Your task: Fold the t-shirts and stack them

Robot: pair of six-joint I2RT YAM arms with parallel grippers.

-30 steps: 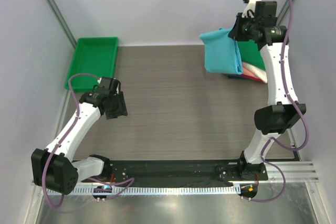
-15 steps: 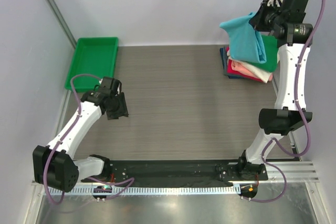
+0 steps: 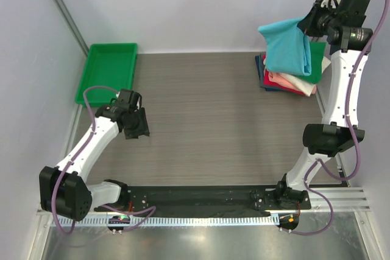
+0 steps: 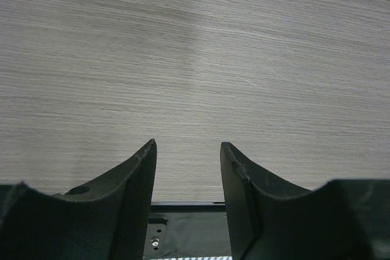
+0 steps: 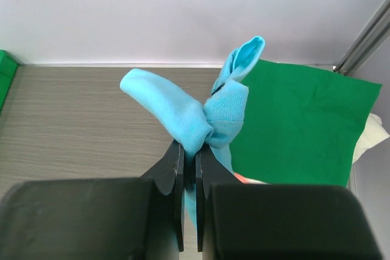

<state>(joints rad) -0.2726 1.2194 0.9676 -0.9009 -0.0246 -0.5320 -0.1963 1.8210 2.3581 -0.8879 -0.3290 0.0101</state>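
My right gripper (image 3: 306,24) is shut on the turquoise t-shirt (image 3: 286,47) and holds it high, so the cloth hangs over the stack of folded shirts (image 3: 292,80) at the back right. In the right wrist view the fingers (image 5: 175,168) pinch a bunched fold of the turquoise shirt (image 5: 201,111), with the green folded shirt (image 5: 292,126) on top of the stack below. Pink, red and navy edges show under it (image 3: 277,79). My left gripper (image 3: 136,125) is open and empty, low over the bare table at the left; its fingers (image 4: 137,181) stand apart.
A rigid green plastic tray (image 3: 108,71) sits at the back left corner. Metal frame posts run up at the back left (image 3: 61,4) and back right. The black base strip (image 3: 201,196) lies along the near edge.
My right gripper has carried the turquoise shirt up and to the right, from beside the stack to above it. The left arm has barely moved.
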